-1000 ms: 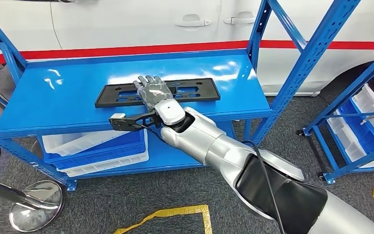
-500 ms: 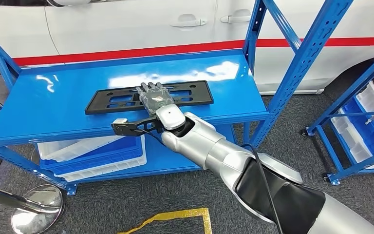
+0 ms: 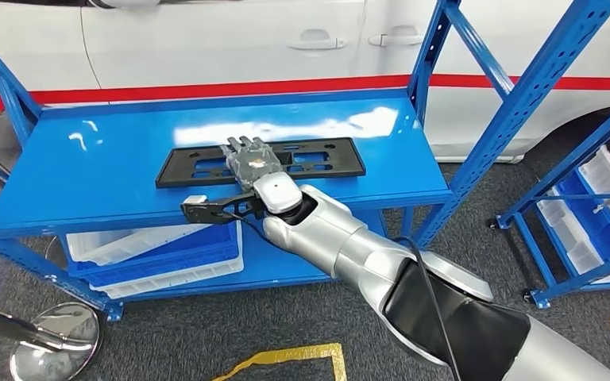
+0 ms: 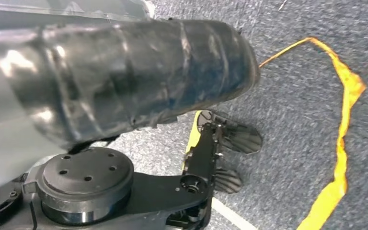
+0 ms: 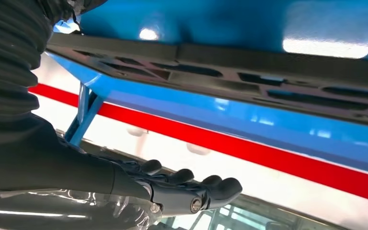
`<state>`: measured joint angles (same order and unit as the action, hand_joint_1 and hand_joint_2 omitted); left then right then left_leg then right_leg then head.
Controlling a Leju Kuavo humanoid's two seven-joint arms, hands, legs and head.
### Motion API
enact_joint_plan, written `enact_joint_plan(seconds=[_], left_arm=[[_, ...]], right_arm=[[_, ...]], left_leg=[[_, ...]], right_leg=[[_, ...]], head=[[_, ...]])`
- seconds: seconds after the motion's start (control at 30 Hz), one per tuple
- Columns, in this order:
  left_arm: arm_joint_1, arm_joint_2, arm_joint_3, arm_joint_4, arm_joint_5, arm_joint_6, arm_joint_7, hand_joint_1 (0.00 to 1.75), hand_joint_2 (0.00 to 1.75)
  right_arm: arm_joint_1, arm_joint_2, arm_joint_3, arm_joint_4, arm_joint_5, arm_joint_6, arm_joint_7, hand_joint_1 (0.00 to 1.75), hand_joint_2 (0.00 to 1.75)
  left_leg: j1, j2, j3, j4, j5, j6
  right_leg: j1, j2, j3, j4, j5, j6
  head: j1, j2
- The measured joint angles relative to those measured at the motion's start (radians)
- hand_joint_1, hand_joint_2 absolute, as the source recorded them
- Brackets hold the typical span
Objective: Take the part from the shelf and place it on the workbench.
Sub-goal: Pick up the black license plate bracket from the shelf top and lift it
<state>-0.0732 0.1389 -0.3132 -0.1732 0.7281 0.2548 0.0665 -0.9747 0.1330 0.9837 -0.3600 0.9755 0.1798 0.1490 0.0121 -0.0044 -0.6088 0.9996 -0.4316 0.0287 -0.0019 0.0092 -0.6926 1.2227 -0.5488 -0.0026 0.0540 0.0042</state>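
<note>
The part [image 3: 260, 161], a long, flat black plate with many cut-out openings, is seen lying flat on the top shelf [image 3: 111, 167] of the blue rack, roughly at its middle, with its long edges running across the robot's view. The right hand [image 3: 252, 161] is stretched out over the middle of the part, palm down, with its fingers [image 3: 242, 146] extended and slightly apart; in the right wrist view the fingers [image 5: 191, 184] are seen straight and clear of the plate [image 5: 249, 72], so nothing is held, and whether the palm touches the part cannot be told. The left hand [image 4: 124, 76] is seen hanging over the carpeted floor, wrapped in dark covering; whether its fingers are spread or curled cannot be told. The part is judged to be a moulded plastic frame: light, fairly stiff along its short side, but liable to flex or sag at the ends if lifted from the centre alone. Its smooth face, lying flush on the glossy shelf, is judged hard to get under from above. A hold on the near long edge at mid-length is therefore suggested, the thumb being slid under the rim and the fingers pressed on top, or hooked through one of the openings, after the plate has been drawn a little past the shelf's front lip. Balance is best kept by a central hold, since an off-centre one would let the long plate swing and slip.
</note>
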Motion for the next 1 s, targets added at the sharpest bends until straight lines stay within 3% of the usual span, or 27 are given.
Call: enact_joint_plan(seconds=[0.03,0.07,0.1,0.17,0.23,0.27,0.4,0.47,0.53,0.57,0.6,0.63,0.67,0.73,0.77,0.9,0.93,1.0], left_arm=[[0.000,0.000,0.000,0.000,0.001,0.000,0.000,0.00,0.00],[0.000,0.000,0.000,0.000,0.003,0.000,0.000,0.00,0.00],[0.001,0.000,0.000,0.000,0.003,0.000,-0.001,0.00,0.00],[0.001,0.000,0.000,0.000,0.005,-0.001,-0.001,0.00,0.00],[0.001,0.000,0.000,0.000,0.005,-0.001,-0.002,0.00,0.00],[0.000,0.000,0.000,0.000,0.006,-0.001,-0.002,0.00,0.00],[0.002,0.001,0.000,0.000,0.007,0.000,-0.002,0.00,0.00],[0.000,0.001,0.000,0.000,0.008,0.001,-0.002,0.00,0.00],[0.000,0.003,0.000,0.000,0.008,0.001,-0.002,0.00,0.00],[0.001,0.003,0.000,0.000,0.008,0.001,-0.002,0.00,0.00],[0.002,0.004,0.000,0.000,0.008,0.001,-0.002,0.00,0.00],[0.003,0.004,0.000,0.000,0.008,0.001,-0.002,0.00,0.00],[0.003,0.005,0.000,0.000,0.008,0.001,-0.002,0.00,0.00],[0.001,0.006,0.000,0.000,0.008,0.001,-0.002,0.00,0.00],[0.001,0.007,0.000,0.000,0.009,0.001,-0.002,0.00,0.00],[0.001,0.007,0.000,0.000,0.012,0.002,-0.002,0.00,0.00],[0.001,0.007,0.000,0.000,0.012,0.002,-0.002,0.00,0.00],[0.001,0.008,0.000,0.000,0.012,0.002,-0.003,0.00,0.00]], right_arm=[[0.004,0.000,0.000,0.001,-0.001,0.001,-0.001,0.00,1.75],[0.007,0.000,0.000,0.002,-0.002,0.002,-0.002,0.00,1.75],[0.010,0.000,0.000,0.002,-0.004,0.003,-0.004,0.00,1.75],[0.010,0.000,0.000,0.003,-0.005,0.005,-0.006,0.00,1.75],[0.008,0.000,0.000,0.003,-0.005,0.006,-0.006,0.00,1.75],[0.008,0.001,0.000,0.003,-0.006,0.007,-0.007,0.00,1.75],[0.010,0.004,0.000,0.004,-0.006,0.009,-0.007,0.00,1.75],[0.010,0.006,0.000,0.004,-0.006,0.009,-0.007,0.00,1.75],[0.013,0.007,0.000,0.005,-0.006,0.009,-0.008,0.00,1.75],[0.016,0.007,0.000,0.005,-0.006,0.009,-0.008,0.00,1.75],[0.019,0.007,0.000,0.005,-0.006,0.009,-0.008,0.00,1.75],[0.020,0.007,0.000,0.005,-0.006,0.009,-0.008,0.00,1.75],[0.021,0.008,0.000,0.005,-0.006,0.009,-0.008,0.00,1.75],[0.019,0.008,0.000,0.005,-0.006,0.009,-0.008,0.00,1.75],[0.019,0.008,0.000,0.005,-0.006,0.009,-0.008,0.00,1.75],[0.023,0.007,0.000,0.006,-0.007,0.011,-0.005,0.00,1.75],[0.023,0.007,0.000,0.007,-0.007,0.011,-0.004,0.00,1.75],[0.024,0.006,0.000,0.008,-0.009,0.012,0.000,0.00,1.75]], left_leg=[[-0.001,0.000,0.002,0.001,-0.002,0.003],[-0.002,-0.001,0.003,0.002,-0.005,0.004],[-0.002,-0.002,0.006,0.003,-0.008,0.004],[-0.002,-0.004,0.012,0.008,-0.017,0.002],[-0.005,-0.006,0.013,0.015,-0.026,-0.005],[-0.006,-0.006,0.012,0.017,-0.028,-0.010],[-0.004,-0.004,0.007,0.025,-0.041,-0.029],[-0.002,-0.001,-0.031,0.107,-0.086,-0.038],[-0.001,-0.001,-0.100,0.240,-0.136,-0.046],[0.000,-0.001,-0.127,0.283,-0.141,-0.049],[0.000,-0.001,-0.137,0.291,-0.126,-0.050],[0.001,-0.001,-0.127,0.256,-0.093,-0.051],[0.001,0.000,-0.100,0.189,-0.049,-0.049],[-0.002,0.000,-0.040,0.062,0.004,-0.043],[-0.004,0.000,-0.023,0.028,0.009,-0.038],[-0.005,-0.001,-0.008,0.004,0.001,-0.019],[-0.002,-0.001,-0.003,0.000,0.000,-0.014],[0.000,0.000,0.005,-0.004,-0.003,-0.006]], right_leg=[[0.000,0.000,-0.035,0.060,-0.017,0.000],[0.000,0.000,-0.058,0.092,-0.017,0.000],[0.000,0.000,-0.062,0.086,0.002,-0.002],[0.001,0.000,-0.017,-0.029,0.080,-0.010],[0.004,0.001,0.037,-0.146,0.124,-0.018],[0.006,0.002,0.051,-0.174,0.128,-0.021],[0.003,0.004,0.064,-0.196,0.124,-0.032],[-0.001,0.003,0.073,-0.204,0.123,-0.038],[0.000,0.002,0.078,-0.204,0.119,-0.043],[0.000,0.002,0.081,-0.203,0.116,-0.044],[0.000,0.003,0.084,-0.202,0.112,-0.044],[0.000,0.004,0.088,-0.200,0.108,-0.044],[-0.001,0.005,0.094,-0.198,0.103,-0.042],[0.001,0.006,0.101,-0.197,0.095,-0.036],[0.002,0.007,0.102,-0.197,0.093,-0.032],[0.004,0.006,0.101,-0.194,0.083,-0.014],[0.004,0.004,0.092,-0.172,0.070,-0.010],[0.002,0.002,0.041,-0.069,0.022,-0.003]], head=[[0.000,0.000],[0.001,0.000],[0.002,0.000],[0.002,0.000],[0.002,0.000],[0.001,0.000],[0.001,0.000],[-0.002,0.000],[-0.003,0.000],[-0.003,0.000],[-0.003,0.000],[-0.003,0.000],[-0.003,0.000],[-0.004,0.000],[-0.004,0.000],[-0.003,0.000],[-0.002,0.000],[-0.001,0.000]])
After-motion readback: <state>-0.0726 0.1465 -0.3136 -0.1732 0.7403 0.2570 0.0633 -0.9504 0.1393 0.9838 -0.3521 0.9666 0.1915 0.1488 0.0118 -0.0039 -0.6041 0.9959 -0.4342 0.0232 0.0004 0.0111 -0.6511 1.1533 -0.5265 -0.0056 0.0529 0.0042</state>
